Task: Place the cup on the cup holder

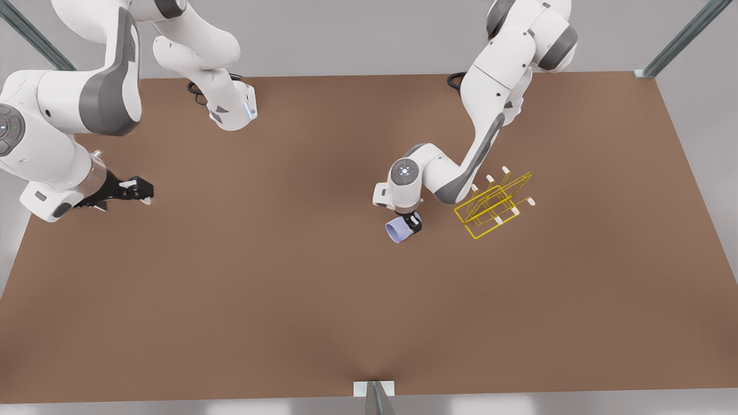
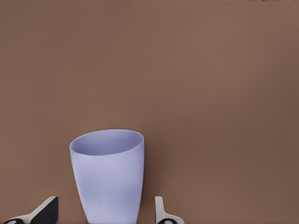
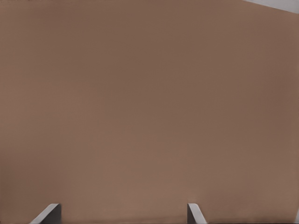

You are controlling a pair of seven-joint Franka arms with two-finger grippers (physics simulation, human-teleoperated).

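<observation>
The pale lavender-blue cup (image 1: 396, 231) lies tilted on the brown table, its mouth turned toward the front view's lower left. My left gripper (image 1: 413, 222) reaches down behind it, just left of the cup holder. In the left wrist view the cup (image 2: 108, 179) sits between the two fingertips (image 2: 46, 211), with a small gap on each side, so the left gripper (image 2: 106, 203) is open around its lower part. The yellow wire cup holder (image 1: 487, 207) with white-capped prongs stands on the table a little to the front view's right of the cup. My right gripper (image 1: 138, 190) waits open at the front view's far left.
The brown table (image 1: 323, 311) stretches wide toward the front edge. Both arm bases (image 1: 230, 112) stand at the far edge. Metal frame posts (image 1: 680, 40) rise at the corners, and a small bracket (image 1: 375, 392) sits at the front edge's middle.
</observation>
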